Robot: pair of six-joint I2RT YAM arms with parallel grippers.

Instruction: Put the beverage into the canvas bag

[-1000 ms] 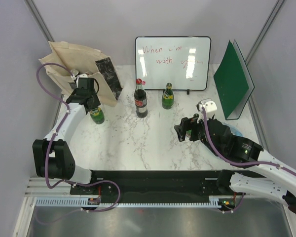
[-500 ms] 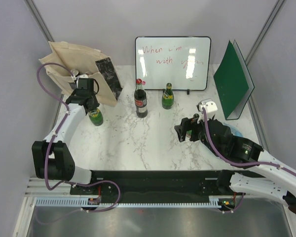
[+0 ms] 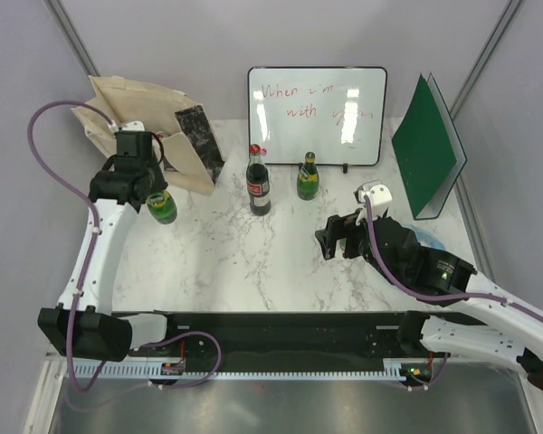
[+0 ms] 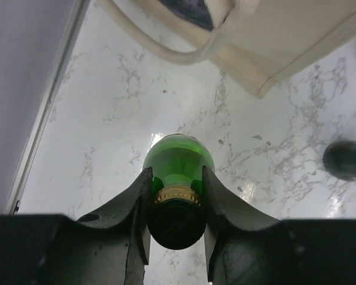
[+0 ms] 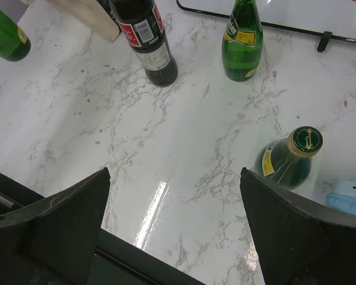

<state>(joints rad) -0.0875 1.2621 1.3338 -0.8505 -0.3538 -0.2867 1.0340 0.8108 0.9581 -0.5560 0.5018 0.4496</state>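
The canvas bag (image 3: 143, 116) is a beige tote with a black print, standing at the back left; its handle and bottom edge show in the left wrist view (image 4: 285, 44). My left gripper (image 3: 150, 186) is shut on the neck of a green bottle (image 3: 162, 207) and holds it off the table, just in front of the bag. In the left wrist view the fingers clamp the bottle (image 4: 178, 157) just below its cap, at the gripper (image 4: 175, 187). My right gripper (image 3: 329, 242) is open and empty over the right middle of the table (image 5: 173, 178).
A cola bottle (image 3: 257, 186) and a green bottle (image 3: 308, 178) stand in front of a whiteboard (image 3: 317, 113). Another green bottle (image 5: 289, 157) stands beside my right gripper. A green folder (image 3: 427, 149) leans at the back right. A blue object (image 5: 350, 199) lies at the right.
My left arm has raised the green bottle off the table and carried it a little to the left, nearer the bag's front. The right arm has barely shifted.
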